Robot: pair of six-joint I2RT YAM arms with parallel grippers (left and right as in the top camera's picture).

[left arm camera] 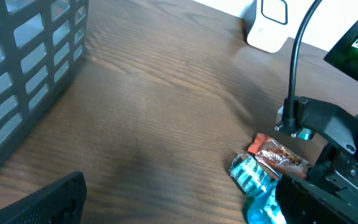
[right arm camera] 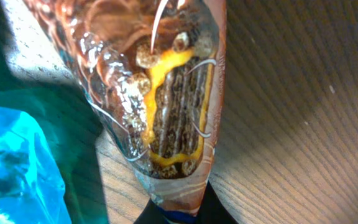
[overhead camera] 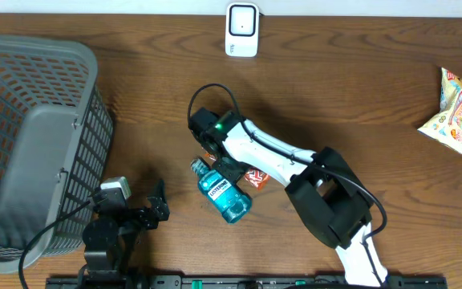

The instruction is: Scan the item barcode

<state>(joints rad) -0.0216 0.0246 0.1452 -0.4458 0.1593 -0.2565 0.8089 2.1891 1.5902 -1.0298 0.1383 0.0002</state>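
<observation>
brown snack wrapper [right arm camera: 173, 93] pinched tight in right end effector [right arm camera: 180, 208]; left end effector [overhead camera: 160, 205] spread wide, w/ nothing.

Bare table [overhead camera: 151, 120] separates the basket [overhead camera: 96, 136] from the bottle [overhead camera: 224, 195] and snack packet [overhead camera: 257, 177].

Basket [overhead camera: 30, 136] left, scanner [overhead camera: 241, 30] behind, bottle [overhead camera: 223, 193] beside wrapper [overhead camera: 256, 178]

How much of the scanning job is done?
Nothing looks scanned yet. In hand: the right gripper is shut on the snack bar, beside the mouthwash bottle. Left to do: lift it and show its barcode to the white scanner. The left gripper sits open, empty.
</observation>
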